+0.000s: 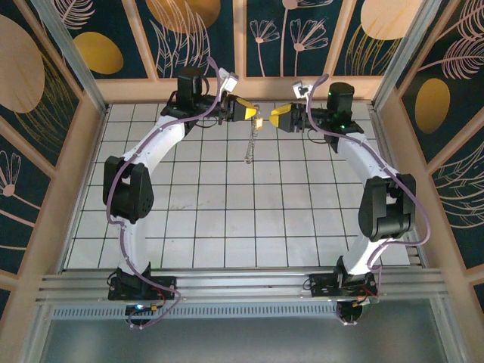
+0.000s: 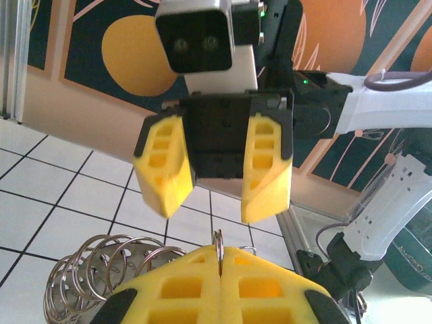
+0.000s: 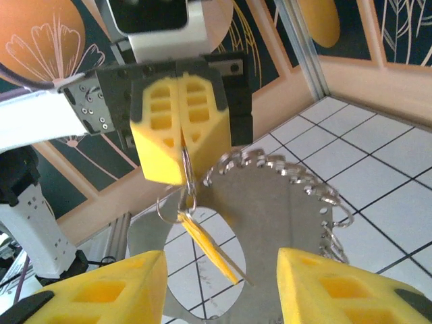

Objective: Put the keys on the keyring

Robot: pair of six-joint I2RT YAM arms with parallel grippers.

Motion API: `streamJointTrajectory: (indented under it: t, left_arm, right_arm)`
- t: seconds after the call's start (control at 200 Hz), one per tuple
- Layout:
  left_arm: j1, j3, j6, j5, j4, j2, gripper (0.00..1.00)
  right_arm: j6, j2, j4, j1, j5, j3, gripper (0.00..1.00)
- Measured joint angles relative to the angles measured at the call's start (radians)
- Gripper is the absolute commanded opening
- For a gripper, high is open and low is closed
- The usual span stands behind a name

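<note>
White-tiled table (image 1: 227,212), floral wall panels: both arms meet at upper centre of the top view.
Left gripper (image 3: 181,165) is pressed together on a thin ring of the limp, dangling keyring (image 2: 94,270). The light, slippery tag (image 3: 204,244) hangs just beneath, best pinched by its flat sides. Right gripper (image 2: 212,199) is spread, holding nothing. No readable writing.

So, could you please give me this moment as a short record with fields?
left gripper: jaws shut on a thin metal ring
right gripper: jaws open, empty, facing the left gripper
yellow tag: hangs under the thin metal ring
bunch of metal rings: dangles beside the tag
table: white tiles, beneath both grippers
</note>
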Motion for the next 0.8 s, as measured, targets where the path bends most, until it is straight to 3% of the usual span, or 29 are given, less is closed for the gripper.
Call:
streamJointTrajectory:
  t: [0.651,0.801]
  left_arm:
    - [-0.002,0.000,-0.011,0.018,0.000,0.000,0.00]
    - [-0.002,0.000,-0.011,0.018,0.000,0.000,0.00]
  right_arm:
    - [0.018,0.004,0.080,0.060,-0.019,-0.016,0.48]
    - [0.003,0.013,0.064,0.080,-0.027,0.005,0.43]
